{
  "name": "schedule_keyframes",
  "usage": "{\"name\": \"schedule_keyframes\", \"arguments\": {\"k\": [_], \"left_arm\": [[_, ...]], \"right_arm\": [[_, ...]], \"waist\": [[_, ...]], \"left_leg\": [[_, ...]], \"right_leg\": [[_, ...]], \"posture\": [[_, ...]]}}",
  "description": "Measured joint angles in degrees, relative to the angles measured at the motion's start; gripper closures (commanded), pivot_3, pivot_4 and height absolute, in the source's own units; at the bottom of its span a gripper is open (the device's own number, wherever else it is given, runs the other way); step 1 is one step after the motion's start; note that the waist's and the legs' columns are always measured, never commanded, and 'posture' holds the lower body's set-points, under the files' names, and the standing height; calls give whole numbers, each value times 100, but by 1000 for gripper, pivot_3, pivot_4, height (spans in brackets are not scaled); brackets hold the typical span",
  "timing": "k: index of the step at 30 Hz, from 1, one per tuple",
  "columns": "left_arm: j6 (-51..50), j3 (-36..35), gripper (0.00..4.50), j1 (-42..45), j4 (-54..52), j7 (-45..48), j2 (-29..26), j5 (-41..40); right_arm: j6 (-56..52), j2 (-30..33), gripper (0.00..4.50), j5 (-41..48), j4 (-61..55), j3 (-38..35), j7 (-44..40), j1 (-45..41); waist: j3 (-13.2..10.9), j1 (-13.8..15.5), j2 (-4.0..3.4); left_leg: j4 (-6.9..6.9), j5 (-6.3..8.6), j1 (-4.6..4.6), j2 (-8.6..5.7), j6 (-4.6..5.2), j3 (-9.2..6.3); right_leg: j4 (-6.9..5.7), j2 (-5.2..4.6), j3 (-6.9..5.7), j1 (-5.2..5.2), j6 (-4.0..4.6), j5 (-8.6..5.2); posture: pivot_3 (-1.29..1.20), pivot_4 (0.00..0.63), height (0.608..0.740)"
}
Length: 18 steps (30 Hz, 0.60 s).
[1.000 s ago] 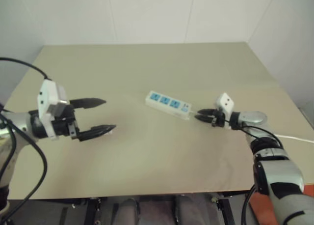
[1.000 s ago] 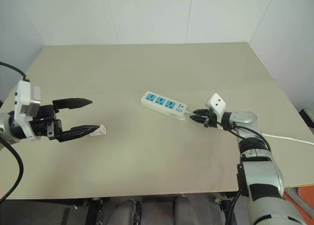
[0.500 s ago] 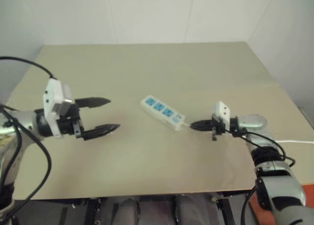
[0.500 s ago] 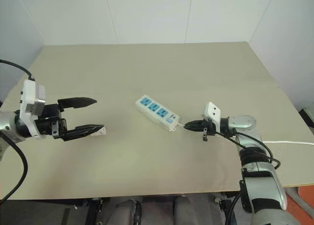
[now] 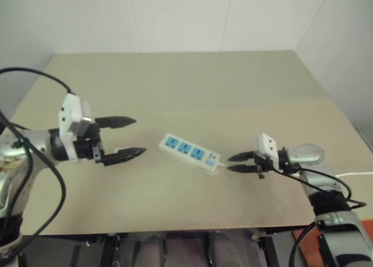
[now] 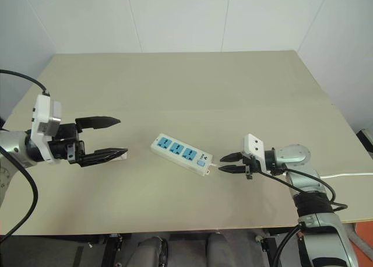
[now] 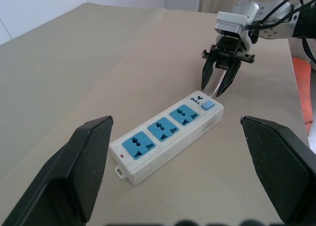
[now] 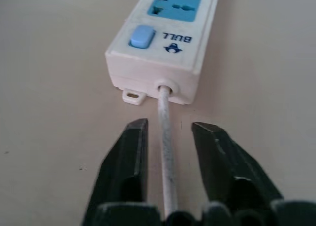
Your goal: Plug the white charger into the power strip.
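I see the long white plastic power strip (image 6: 180,154) with three blue sockets lying mid-table, its thin cord (image 8: 165,152) running between my right gripper (image 6: 229,163)'s parted fingers, ungripped. Left gripper (image 6: 111,137) hovers spread wide, small white charger (image 6: 120,156) beside its lower fingertip.

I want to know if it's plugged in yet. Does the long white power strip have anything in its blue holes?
Empty. The long white plastic power strip shows all three blue sockets bare.
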<state>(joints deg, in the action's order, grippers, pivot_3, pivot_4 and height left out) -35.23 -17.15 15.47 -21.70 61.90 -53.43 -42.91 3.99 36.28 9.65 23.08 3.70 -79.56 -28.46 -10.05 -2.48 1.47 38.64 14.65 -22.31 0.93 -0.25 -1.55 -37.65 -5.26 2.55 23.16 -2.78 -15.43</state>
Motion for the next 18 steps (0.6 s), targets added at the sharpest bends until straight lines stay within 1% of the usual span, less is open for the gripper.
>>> {"name": "schedule_keyframes", "arguments": {"k": [3, 5, 9, 12, 15, 18], "left_arm": [[0, 24, 0, 2, 2, -1, 27, 1], [1, 25, 0, 2, 3, 1, 32, 1], [2, 33, 0, -1, 3, 11, 45, 0], [3, 46, 0, -7, 14, 14, 75, 1], [3, 69, 0, -1, 24, 18, 102, 1], [3, 130, 0, 35, 55, 51, 103, 2]], "right_arm": [[-113, 208, 694, 77, -95, -22, -9, 24], [-425, 297, 27, 338, -425, -186, 2, 121], [-1199, 351, 27, 1046, -1365, -576, 162, 565], [-1644, 247, 27, 1406, -2076, -784, 613, 1094], [-1788, -281, 27, 1422, -2605, -895, 1417, 1577], [-1787, -858, 27, 1345, -2868, -796, 2168, 1903]], "waist": [[0, 7, 0], [0, 16, 0], [0, 29, 0], [0, 44, 1], [1, 27, 2], [1, 18, 1]], "left_leg": [[0, 0, -1, 0, 0, 0], [0, 0, -1, 2, 0, -2], [0, 0, 0, 1, 0, -4], [0, 0, -1, 1, 1, -6], [2, 0, 1, 1, 0, -4], [1, 0, 1, -1, 0, -4]], "right_leg": [[2, 0, 0, 0, 0, 0], [1, 1, -2, -1, 0, 0], [2, 0, -2, -4, 0, 0], [1, 1, -3, -4, 0, 0], [-3, 2, -1, -3, 0, 0], [-7, 0, 1, -1, 0, 0]], "posture": [[0, 150, 740], [0, 150, 740], [0, 150, 740], [0, 150, 740], [0, 150, 740], [0, 150, 740]]}}
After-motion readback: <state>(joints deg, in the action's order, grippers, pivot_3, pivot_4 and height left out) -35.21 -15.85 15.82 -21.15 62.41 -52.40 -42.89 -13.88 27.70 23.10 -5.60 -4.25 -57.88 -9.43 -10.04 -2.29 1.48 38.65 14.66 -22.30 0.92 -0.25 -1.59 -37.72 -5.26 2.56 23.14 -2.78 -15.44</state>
